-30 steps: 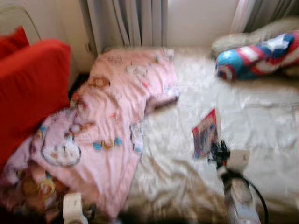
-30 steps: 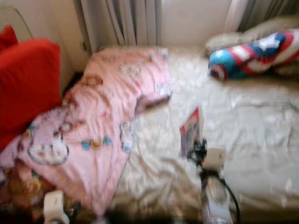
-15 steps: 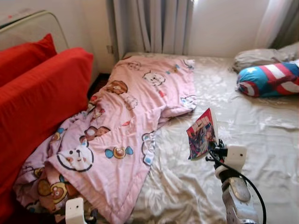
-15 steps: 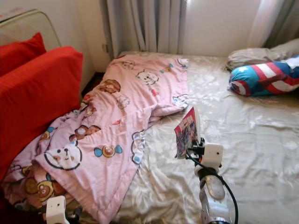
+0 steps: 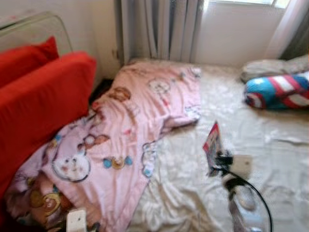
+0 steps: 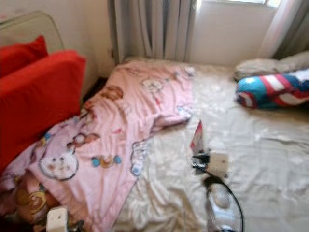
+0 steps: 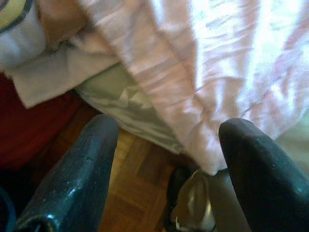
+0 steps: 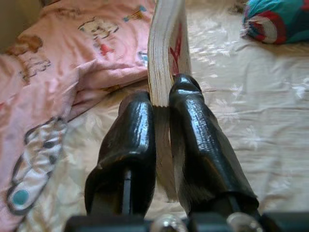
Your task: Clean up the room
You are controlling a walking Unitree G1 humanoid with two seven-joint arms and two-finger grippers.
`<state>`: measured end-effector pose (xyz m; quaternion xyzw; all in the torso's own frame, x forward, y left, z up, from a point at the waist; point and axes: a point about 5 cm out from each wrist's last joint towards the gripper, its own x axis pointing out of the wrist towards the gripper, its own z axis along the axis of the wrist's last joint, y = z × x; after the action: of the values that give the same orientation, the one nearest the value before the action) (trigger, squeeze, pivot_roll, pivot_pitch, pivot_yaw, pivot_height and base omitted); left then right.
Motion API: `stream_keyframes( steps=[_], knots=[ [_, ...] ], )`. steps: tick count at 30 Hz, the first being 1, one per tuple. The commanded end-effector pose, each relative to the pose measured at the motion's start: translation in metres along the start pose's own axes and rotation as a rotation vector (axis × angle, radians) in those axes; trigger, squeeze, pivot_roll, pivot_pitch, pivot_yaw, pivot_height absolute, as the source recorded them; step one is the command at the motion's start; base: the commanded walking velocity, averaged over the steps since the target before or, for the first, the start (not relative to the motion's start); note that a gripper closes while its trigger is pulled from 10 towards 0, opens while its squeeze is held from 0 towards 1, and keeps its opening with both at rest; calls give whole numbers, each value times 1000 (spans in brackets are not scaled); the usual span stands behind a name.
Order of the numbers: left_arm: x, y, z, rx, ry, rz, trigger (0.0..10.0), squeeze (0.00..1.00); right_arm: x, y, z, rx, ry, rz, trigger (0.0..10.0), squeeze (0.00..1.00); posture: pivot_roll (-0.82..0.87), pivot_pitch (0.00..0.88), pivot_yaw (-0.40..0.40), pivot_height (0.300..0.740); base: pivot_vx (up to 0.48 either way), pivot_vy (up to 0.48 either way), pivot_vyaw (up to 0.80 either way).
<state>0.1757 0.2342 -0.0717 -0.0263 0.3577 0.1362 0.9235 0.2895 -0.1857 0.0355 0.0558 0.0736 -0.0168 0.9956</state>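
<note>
On the far left two red cushions (image 5: 43,96) lean by the bed, and a pink blanket (image 5: 130,130) printed with cartoon bears lies rumpled down the left half of the mattress, its lower corner spilling off the edge. The left gripper (image 7: 166,169) hangs low at that corner with its fingers spread apart and nothing between them, wooden floor showing beneath. Further right, the right gripper (image 8: 161,140) is clenched on a book (image 8: 166,53), held upright by its lower edge above the cream sheet (image 5: 270,145), near the middle of the bed. Half a second ago the book's colourful cover faced the head camera; now it is seen almost edge-on, so the wrist seems to have turned, and the whole view has shifted a little with the robot's own motion. That suggests the book is being lifted and turned above the bed. On the far right, a striped bolster pillow (image 5: 277,91) lies by the window.
</note>
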Motion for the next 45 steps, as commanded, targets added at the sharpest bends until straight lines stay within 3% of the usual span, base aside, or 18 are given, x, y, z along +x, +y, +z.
stream_keyframes(
  steps=[1,12,45],
  knots=[
    [0,-8,-3,9,14,-22,10000,0,1,-11,7,-5,-33,-31,10000,0,-11,0,-39,706,0,-274,0],
    [-1,-6,-5,10,22,-18,10000,0,1,-9,5,4,-18,-29,10000,0,-11,0,-40,706,0,-275,-327],
    [3,0,6,60,-2,-32,10000,0,4,-3,5,22,-21,1,10000,0,-36,0,11,706,0,-274,0]
  ],
)
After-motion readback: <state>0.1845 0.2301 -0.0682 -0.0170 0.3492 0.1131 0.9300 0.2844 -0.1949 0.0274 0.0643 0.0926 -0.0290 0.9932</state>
